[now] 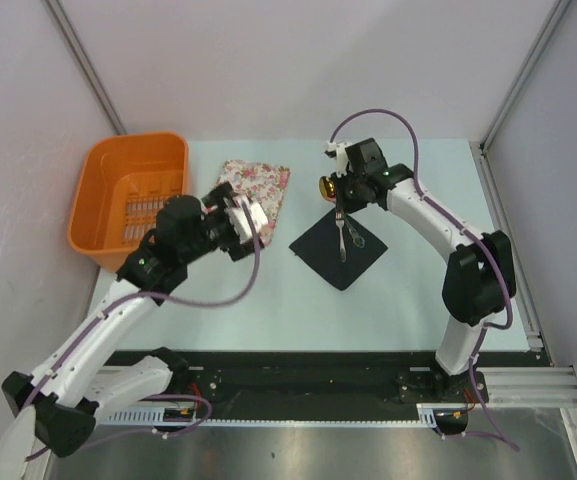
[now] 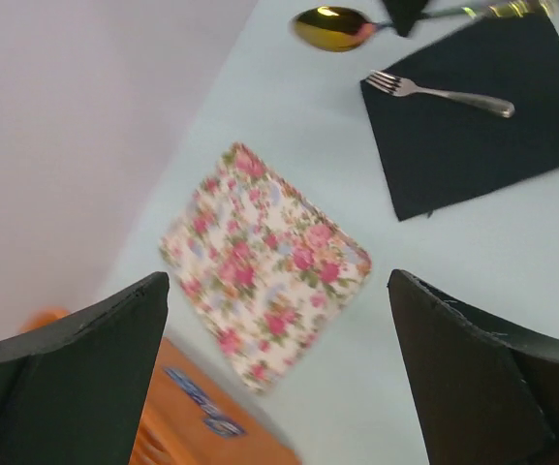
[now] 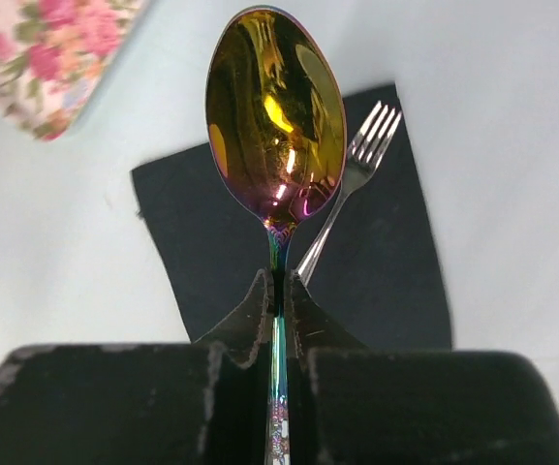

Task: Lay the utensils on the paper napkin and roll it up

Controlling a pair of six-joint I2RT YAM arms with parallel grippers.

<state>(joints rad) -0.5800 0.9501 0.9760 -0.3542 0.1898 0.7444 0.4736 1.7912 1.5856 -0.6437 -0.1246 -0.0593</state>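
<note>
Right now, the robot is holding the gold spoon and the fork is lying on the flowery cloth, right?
Not quite. The fork lies on the black napkin, not the flowery cloth; the left wrist view shows it. The right gripper does hold the gold spoon.

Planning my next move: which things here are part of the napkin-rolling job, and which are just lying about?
In the job: gold spoon, clamped in the right gripper; fork, lying on the black napkin.
Lying about: floral cloth; orange basket.
</note>
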